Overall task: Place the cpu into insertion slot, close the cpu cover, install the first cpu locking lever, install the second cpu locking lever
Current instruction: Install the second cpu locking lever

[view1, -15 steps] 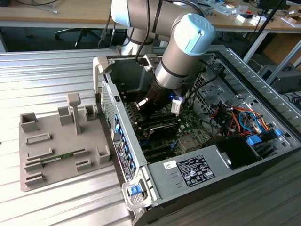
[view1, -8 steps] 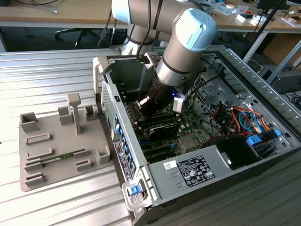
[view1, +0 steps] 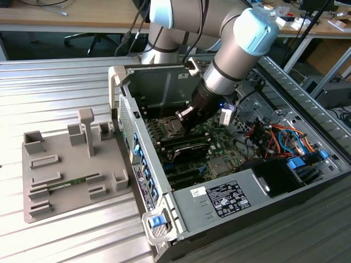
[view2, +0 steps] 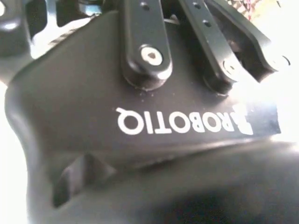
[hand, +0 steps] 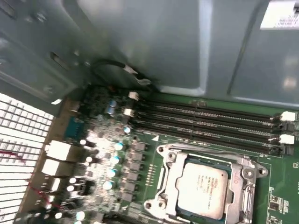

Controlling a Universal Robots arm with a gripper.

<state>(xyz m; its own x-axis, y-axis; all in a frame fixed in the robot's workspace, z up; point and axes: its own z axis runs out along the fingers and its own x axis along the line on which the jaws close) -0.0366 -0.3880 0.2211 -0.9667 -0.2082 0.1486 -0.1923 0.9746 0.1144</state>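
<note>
In the first wrist view the cpu (hand: 203, 191) lies flat in the insertion slot (hand: 186, 162), its silvery top facing up. The cpu cover (hand: 244, 176), a silver metal frame, lies down around the chip's edges. How the locking levers stand along the frame I cannot tell. In the exterior view my gripper (view1: 184, 118) hangs inside the open computer case, just above and beside the insertion slot (view1: 169, 127) on the green board. The second wrist view shows the gripper's black housing (view2: 140, 116) close up.
Long black memory slots (hand: 210, 126) run beside the socket, with the grey case wall (hand: 154, 42) behind. A grey box with a white label (view1: 227, 198) and coloured cables (view1: 274, 137) sit in the case. A grey fixture tray (view1: 66, 170) lies on the ribbed metal table at the exterior view's left.
</note>
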